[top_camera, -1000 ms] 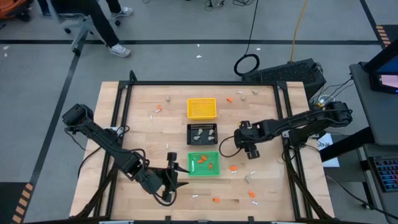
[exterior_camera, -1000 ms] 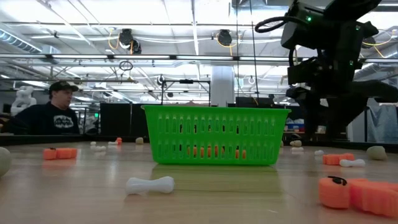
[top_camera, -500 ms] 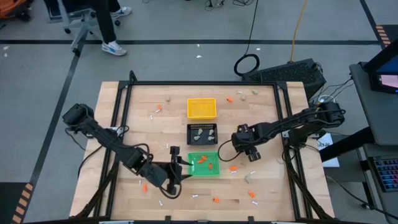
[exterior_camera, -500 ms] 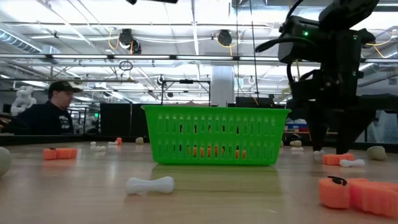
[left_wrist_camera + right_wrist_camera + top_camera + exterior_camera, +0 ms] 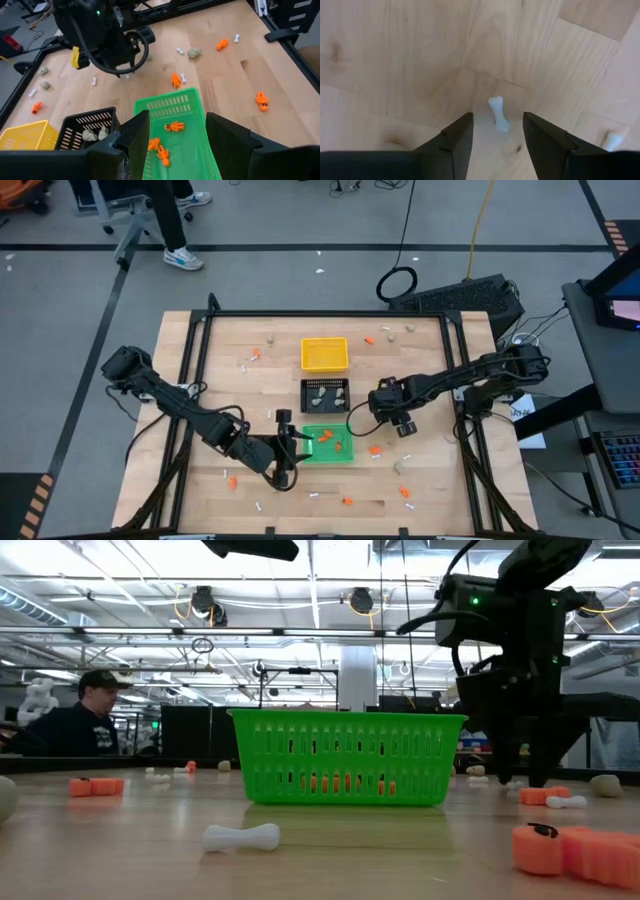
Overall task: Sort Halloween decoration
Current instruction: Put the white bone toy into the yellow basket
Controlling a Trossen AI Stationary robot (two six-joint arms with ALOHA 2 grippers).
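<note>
Okay, left gripper (image 5: 174, 142) hangs over the green tray's (image 5: 200, 150) 9 o'clock edge, fingers parted, nothing held; orange bits (image 5: 173, 126) lie inside. Right gripper (image 5: 494, 131) at the tray's 3 o'clock, fingers apart around a white stick (image 5: 498, 114) on the table (image 5: 395, 60).

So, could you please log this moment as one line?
right pincer: open, straddling white stick on table | left pincer: open, above green tray | tray: orange bits
</note>
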